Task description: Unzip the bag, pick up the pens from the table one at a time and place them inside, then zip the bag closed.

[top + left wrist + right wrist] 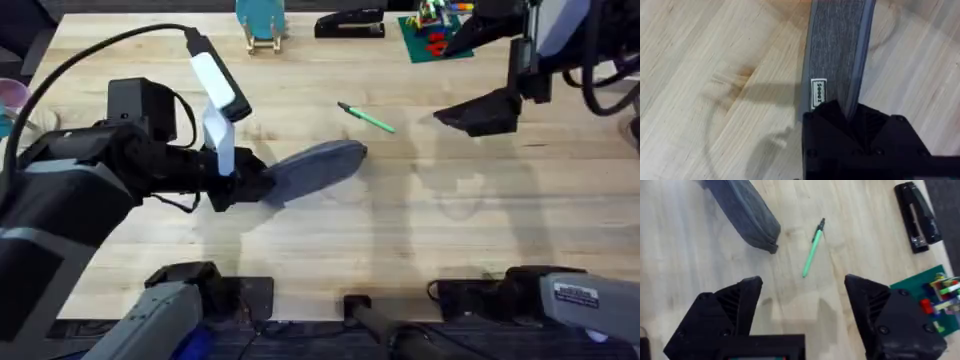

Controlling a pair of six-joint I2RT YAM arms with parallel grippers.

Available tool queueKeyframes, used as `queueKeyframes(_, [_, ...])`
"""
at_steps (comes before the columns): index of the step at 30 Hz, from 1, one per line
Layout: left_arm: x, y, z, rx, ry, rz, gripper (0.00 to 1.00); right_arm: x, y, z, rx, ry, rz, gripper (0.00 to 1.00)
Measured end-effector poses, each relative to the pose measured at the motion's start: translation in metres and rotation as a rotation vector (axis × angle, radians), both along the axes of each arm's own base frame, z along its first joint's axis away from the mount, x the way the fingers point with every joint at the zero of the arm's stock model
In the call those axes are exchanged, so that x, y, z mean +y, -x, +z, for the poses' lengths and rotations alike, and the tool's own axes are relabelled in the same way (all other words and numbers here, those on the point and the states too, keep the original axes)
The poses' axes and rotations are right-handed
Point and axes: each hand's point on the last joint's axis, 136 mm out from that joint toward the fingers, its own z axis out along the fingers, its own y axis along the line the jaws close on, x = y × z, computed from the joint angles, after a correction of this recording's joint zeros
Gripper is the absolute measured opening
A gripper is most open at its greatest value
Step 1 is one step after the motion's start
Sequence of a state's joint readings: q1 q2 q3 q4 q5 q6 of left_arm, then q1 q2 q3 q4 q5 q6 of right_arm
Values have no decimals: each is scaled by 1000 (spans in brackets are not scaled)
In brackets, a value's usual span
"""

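Left gripper pinches the pencil pouch; right gripper, spread, hangs beyond the green pen; stapler behind.

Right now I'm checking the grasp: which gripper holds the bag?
The left gripper, clamped on the bag's end. The right gripper hangs open above the table, apart from the bag.

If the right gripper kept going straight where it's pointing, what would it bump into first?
Probably the green pen, which lies on the table ahead of the open right gripper; the depth is hard to judge.
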State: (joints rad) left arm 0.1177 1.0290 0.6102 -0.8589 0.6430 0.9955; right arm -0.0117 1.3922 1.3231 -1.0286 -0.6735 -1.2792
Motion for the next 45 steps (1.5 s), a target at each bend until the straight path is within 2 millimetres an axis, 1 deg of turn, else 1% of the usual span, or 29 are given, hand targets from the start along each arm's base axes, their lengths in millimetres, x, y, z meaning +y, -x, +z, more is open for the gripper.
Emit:
queueKeyframes(9, [0,0,0,1,0,0,41,-1,-2,0,-46,17,39,996])
queueKeyframes(13, [0,0,0,1,0,0,41,0,-5,-6,-44,1,79,995])
queueKeyframes(21, [0,0,0,0,0,0,41,2,-15,-33,-1,-63,166,993])
queueKeyframes(28, [0,0,0,1,0,0,41,8,-20,-52,12,-105,238,993])
queueKeyframes(36, [0,0,0,0,0,0,41,10,-11,-83,77,-129,338,995])
queueKeyframes(40, [0,0,0,0,0,0,41,10,-11,-98,85,-135,381,995])
queueKeyframes(45, [0,0,0,1,0,0,41,11,-12,-112,86,-154,421,996])
